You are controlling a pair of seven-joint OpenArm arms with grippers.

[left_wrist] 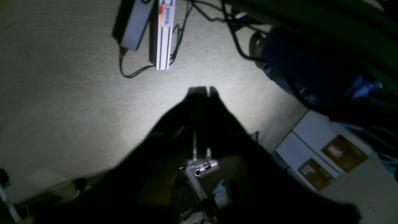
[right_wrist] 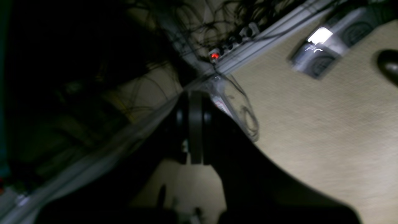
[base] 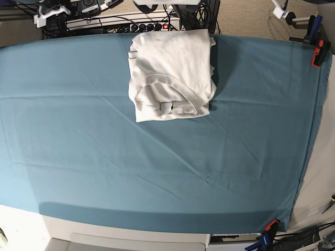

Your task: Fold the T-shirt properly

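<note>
T-shirt (base: 175,60), folded (collar showing), on teal cloth (base: 157,172) amid cables (base: 118,20).

Two-armed robot, left gripper (left_wrist: 200,95) plain black with fingers (left_wrist: 174,137) narrowing toward the tips, right gripper (right_wrist: 195,98) likewise black and tapered, finer surface details lost in blur.

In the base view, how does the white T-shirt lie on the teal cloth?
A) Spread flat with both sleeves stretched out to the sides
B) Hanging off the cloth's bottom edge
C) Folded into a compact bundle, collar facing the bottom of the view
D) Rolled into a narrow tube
C: the T-shirt forms a compact, roughly rectangular bundle on the teal cloth, its collar opening toward the bottom.
</note>
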